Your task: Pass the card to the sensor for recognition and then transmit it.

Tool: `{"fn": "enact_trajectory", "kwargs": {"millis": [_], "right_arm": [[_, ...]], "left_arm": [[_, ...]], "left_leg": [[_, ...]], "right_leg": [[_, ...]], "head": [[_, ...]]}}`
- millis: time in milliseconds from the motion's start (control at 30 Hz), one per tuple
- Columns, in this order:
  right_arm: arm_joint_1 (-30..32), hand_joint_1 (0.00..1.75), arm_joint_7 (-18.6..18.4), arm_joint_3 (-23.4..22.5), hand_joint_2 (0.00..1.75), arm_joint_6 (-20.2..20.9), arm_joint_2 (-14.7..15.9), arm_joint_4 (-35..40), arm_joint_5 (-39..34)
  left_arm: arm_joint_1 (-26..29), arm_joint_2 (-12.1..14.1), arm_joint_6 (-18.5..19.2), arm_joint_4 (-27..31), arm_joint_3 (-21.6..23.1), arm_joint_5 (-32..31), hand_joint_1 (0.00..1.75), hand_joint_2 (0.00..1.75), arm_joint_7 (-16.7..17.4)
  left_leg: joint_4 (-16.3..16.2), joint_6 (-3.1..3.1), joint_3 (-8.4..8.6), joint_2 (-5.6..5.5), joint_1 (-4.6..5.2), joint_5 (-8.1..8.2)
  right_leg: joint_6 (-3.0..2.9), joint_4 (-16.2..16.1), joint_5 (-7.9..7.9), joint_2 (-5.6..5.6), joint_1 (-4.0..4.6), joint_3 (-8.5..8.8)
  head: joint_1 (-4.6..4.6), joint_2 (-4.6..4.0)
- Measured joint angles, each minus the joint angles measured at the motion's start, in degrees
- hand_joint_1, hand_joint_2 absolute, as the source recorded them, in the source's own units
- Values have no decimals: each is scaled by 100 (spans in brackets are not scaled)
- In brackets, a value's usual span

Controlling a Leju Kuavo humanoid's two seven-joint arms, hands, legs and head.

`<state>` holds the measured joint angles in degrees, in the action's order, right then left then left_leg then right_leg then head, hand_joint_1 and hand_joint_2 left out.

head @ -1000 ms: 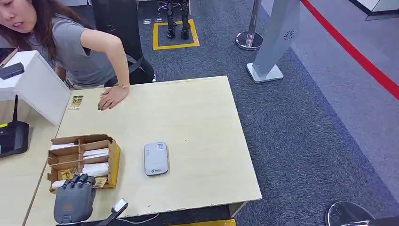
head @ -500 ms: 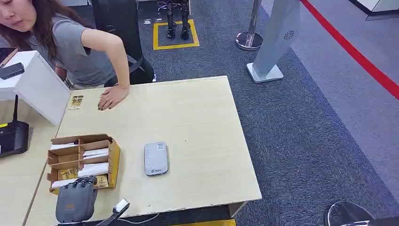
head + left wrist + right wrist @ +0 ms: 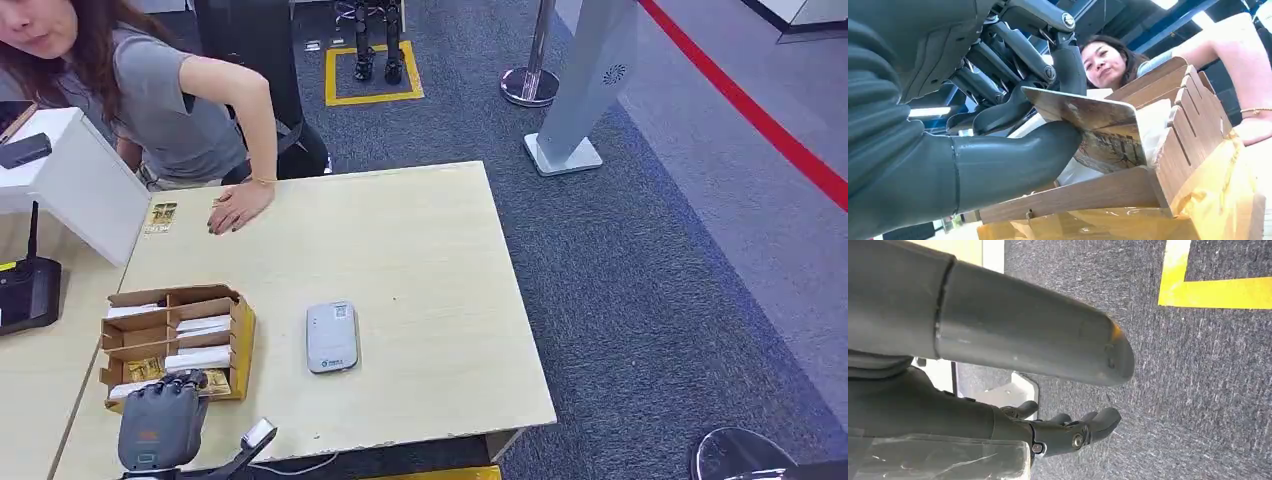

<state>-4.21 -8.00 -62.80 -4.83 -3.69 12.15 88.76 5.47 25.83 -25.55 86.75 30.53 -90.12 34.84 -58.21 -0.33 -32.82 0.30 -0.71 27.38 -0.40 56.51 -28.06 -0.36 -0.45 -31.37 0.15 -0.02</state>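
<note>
Card's pinched, reader sits just off to the right

Left hand (image 3: pixel 160 428) has its thumb and fingers clamped on a card (image 3: pixel 1098 131) that's partly up out of the near slot of the cardboard card box (image 3: pixel 240 340) at the near left of the bench (image 3: pixel 420 250). The grey card reader (image 3: pixel 332 337) lies flat right of the box and a little farther out, long axis running near to far, nothing between them, so I'd say lift and swing right. Right hand (image 3: pixel 1068 432) hangs over the carpet, fingers loosely curled, holding nothing. A person's hand (image 3: pixel 238 208) rests on the far left edge, well apart from the path
</note>
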Motion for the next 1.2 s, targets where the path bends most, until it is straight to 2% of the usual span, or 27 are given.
{"fn": "enact_trajectory", "kwargs": {"millis": [67, 133, 233, 300, 400, 500, 600, 800, 900, 1033, 1200], "right_arm": [[0, 0, 0, 0, 0, 0, -2, 0, 0], [1, 0, 0, 2, 0, 2, -7, 0, 9], [1, 0, 6, 9, 0, 9, -13, 0, 24], [-1, 0, 31, 22, 0, 11, -17, 0, 37], [-5, 0, 53, 46, 0, 24, -26, -2, 79], [-20, 0, 103, 68, 0, 35, -31, -2, 114], [-35, 0, 136, 120, 0, 35, -31, -2, 125], [-40, 0, 94, 352, 0, 57, -31, -2, 125], [-41, 0, 79, 499, 0, 90, -31, -2, 125], [-66, 0, 13, 684, 0, 116, -31, -2, 125], [-108, 0, -4, 818, 0, 120, -31, -2, 125]], "left_arm": [[-4, 0, -33, 2, 2, 0, 175, 175, -33], [4, -13, -116, 102, -22, 0, 175, 175, -270], [17, -259, -258, 414, -337, 151, 175, 175, -1212], [-39, -448, -262, 693, -575, 462, 175, 175, -1793], [-359, -632, -247, 1102, -839, 1011, 175, 175, -2300], [-742, -736, -178, 1433, -907, 1600, 175, 175, -2633], [-1112, -780, -92, 1593, -1007, 1847, 175, 175, -2715], [-1491, -710, -223, 1357, -1695, 1372, 175, 175, -2568], [-1627, -568, -448, 839, -2199, 909, 175, 175, -2454], [-1950, -339, -699, -191, -2778, 555, 175, 175, -2476], [-2315, -168, -776, -1229, -3073, 284, 175, 175, -2441]], "left_leg": [[0, 0, 0, 0, 0, 0], [0, 0, 0, 0, 0, 0], [-1, 1, 0, -1, 3, -1], [-3, 1, 0, -1, 3, -1], [-4, 5, 1, -3, 3, -4], [-4, 1, 2, -3, 2, -7], [-4, 1, 3, -1, 1, -8], [-3, 0, 4, 3, -2, -8], [-2, -1, 5, 5, -4, -9], [-1, -8, 5, 4, -6, -13], [-1, -8, 4, 4, -4, -14]], "right_leg": [[0, 0, 0, 0, 0, 0], [0, 0, 0, 0, 0, 0], [1, 0, 1, -2, 0, 0], [2, 0, 3, -1, 0, 0], [4, 0, 5, -3, 0, 3], [3, 1, 8, -3, 0, 4], [7, 3, 12, -2, 0, 5], [6, 5, 11, 2, 0, 3], [6, 7, 11, 6, 1, -1], [5, 9, 11, 7, 6, -1], [6, 9, 12, 7, 6, 1]], "head": [[0, -2], [0, 0], [0, -2], [0, -2], [0, 0], [0, 0], [0, 0], [2, 0], [0, 0], [-2, -2], [0, 0]]}}
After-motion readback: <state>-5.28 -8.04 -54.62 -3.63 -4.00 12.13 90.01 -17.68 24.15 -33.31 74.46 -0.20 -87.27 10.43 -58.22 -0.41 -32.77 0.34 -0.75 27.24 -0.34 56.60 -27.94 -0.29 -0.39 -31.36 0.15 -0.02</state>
